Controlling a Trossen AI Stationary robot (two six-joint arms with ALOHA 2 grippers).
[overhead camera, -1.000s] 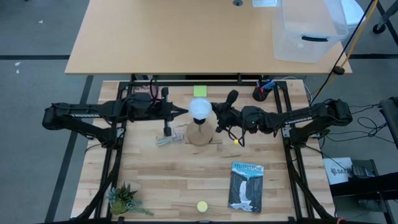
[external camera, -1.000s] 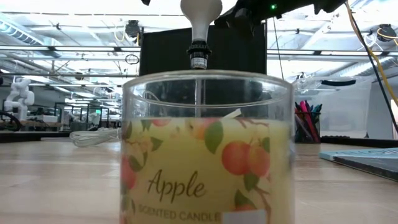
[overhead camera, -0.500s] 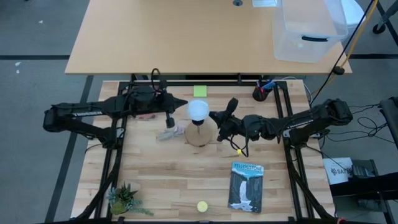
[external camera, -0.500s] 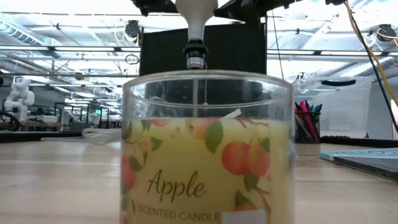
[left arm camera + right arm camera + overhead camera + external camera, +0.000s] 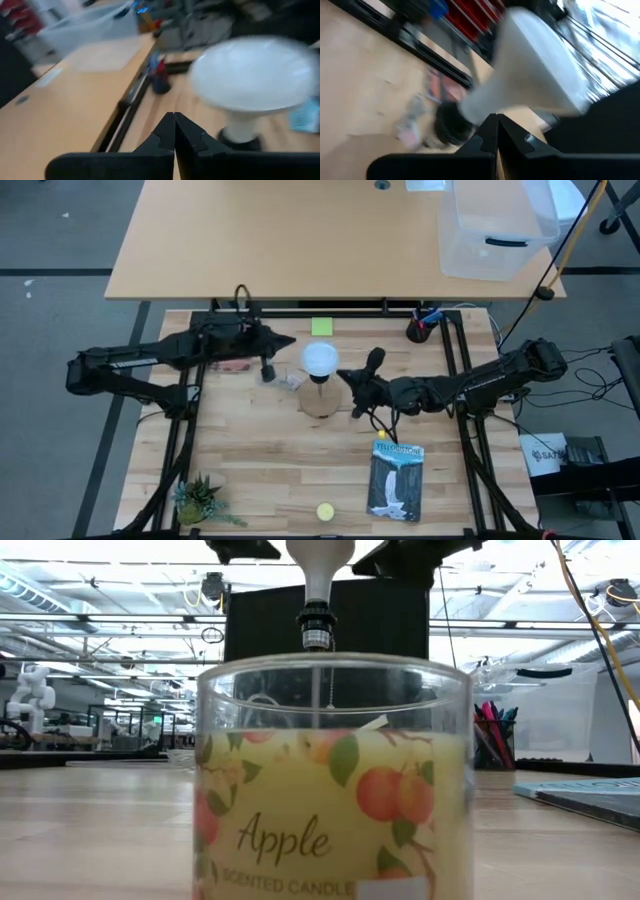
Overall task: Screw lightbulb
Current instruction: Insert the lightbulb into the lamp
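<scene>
lightbulb (image 5: 320,358) stands dome-up at the bench (image 5: 270,470) centre, on the wooden base (image 5: 322,397). only the low view shows its screw end (image 5: 316,628) above a candle jar (image 5: 333,780); whether it is seated there is hard to tell. left gripper (image 5: 290,340) sits at the bulb's ten o'clock, jaws pressed together, as its wrist view confirms. right gripper (image 5: 342,374) sits at four o'clock, jaws also together. since a second ago the left gripper has drawn back from the dome and the right has dropped lower.
</scene>
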